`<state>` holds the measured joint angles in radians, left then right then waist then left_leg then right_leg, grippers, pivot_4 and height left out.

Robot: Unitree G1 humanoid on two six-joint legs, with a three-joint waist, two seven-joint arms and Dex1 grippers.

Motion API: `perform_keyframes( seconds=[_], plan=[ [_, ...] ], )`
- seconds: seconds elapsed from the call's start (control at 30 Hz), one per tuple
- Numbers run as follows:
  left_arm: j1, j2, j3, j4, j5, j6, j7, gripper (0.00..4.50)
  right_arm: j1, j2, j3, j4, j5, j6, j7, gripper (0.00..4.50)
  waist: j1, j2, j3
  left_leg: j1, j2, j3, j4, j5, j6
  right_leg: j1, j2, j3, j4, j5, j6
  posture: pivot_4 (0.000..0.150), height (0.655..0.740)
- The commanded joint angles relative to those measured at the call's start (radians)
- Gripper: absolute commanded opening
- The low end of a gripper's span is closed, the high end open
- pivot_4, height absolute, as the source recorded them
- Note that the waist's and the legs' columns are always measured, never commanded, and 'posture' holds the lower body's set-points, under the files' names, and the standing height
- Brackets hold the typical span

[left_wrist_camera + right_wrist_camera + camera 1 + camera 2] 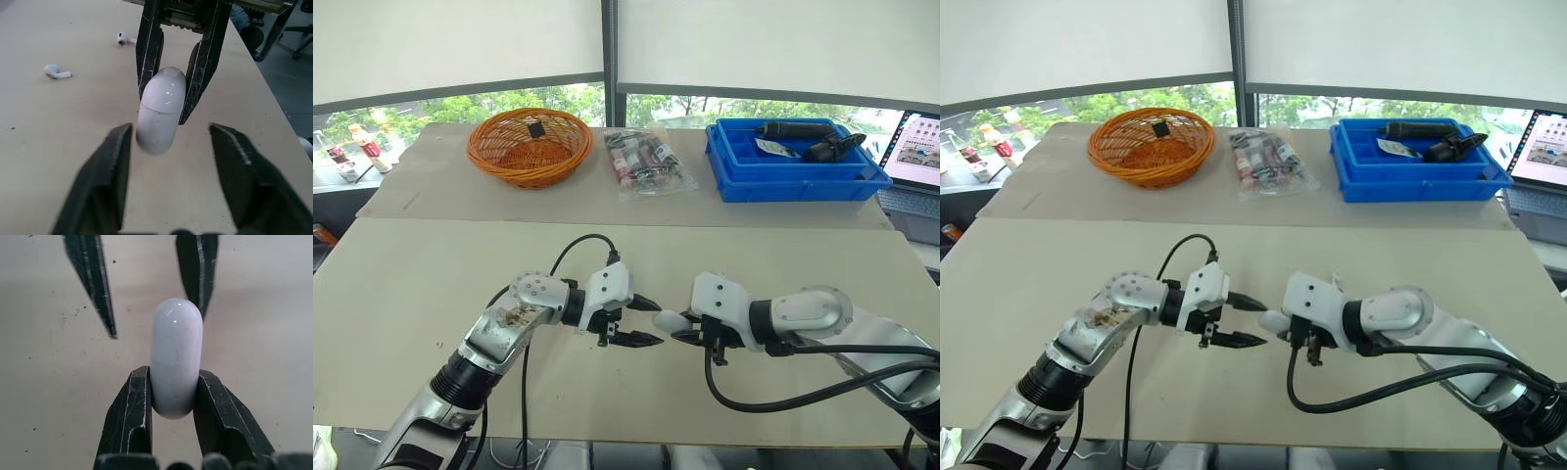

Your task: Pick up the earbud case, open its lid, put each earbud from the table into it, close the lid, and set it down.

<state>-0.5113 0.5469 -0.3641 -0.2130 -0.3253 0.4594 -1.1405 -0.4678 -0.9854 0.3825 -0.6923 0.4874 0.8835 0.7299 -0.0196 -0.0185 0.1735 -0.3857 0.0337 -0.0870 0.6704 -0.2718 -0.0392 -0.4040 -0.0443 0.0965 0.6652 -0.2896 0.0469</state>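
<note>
The white earbud case is off the table with its lid closed, a seam showing across it in the left wrist view. My right gripper is shut on the case, one finger on each flat side. My left gripper is open and faces it from the left, its fingertips either side of the case's free end without touching it. Two white earbuds lie on the beige table: one earbud and, a little apart from it, the other earbud.
At the table's back stand an orange wicker basket, a clear bag of small items and a blue bin with dark tools. A laptop sits at the far right. The near table edge is just below my arms.
</note>
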Motion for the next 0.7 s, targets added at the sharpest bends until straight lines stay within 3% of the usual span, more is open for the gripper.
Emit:
perform_keyframes(
  seconds=[0.03,0.07,0.57,0.7],
  plan=[
    [-0.013,-0.015,-0.011,-0.008,0.009,-0.026,-0.012,0.71,-0.004,0.019,-0.029,-0.035,-0.024,-0.016,0.015,0.77,0.000,0.000,0.000,0.000,0.000,0.000,0.000,0.000,0.000,0.000,0.000,0.000,0.000,0.000,0.000,0.150,0.7163],
    [-0.012,-0.023,-0.010,-0.005,0.011,-0.027,-0.008,0.53,-0.003,0.024,-0.031,-0.036,-0.028,-0.015,0.018,0.77,0.000,0.000,0.000,0.000,0.000,0.000,0.000,0.000,0.000,0.000,0.000,0.000,0.000,0.000,0.000,0.150,0.7163],
    [0.014,-0.031,-0.017,0.002,0.027,-0.042,-0.044,0.53,0.006,0.047,-0.038,-0.044,-0.075,-0.013,0.075,0.77,0.002,0.000,0.000,-0.002,0.000,0.000,0.006,0.000,0.000,0.000,0.000,0.000,0.001,0.001,0.001,0.150,0.7163],
    [-0.006,-0.008,-0.015,0.031,0.053,-0.095,-0.084,2.44,0.008,0.036,-0.040,-0.044,-0.086,-0.018,0.093,0.77,0.002,0.000,0.000,-0.002,0.000,0.000,0.006,0.000,0.000,0.000,0.000,0.000,0.001,0.001,0.001,0.150,0.7163]
  ],
)
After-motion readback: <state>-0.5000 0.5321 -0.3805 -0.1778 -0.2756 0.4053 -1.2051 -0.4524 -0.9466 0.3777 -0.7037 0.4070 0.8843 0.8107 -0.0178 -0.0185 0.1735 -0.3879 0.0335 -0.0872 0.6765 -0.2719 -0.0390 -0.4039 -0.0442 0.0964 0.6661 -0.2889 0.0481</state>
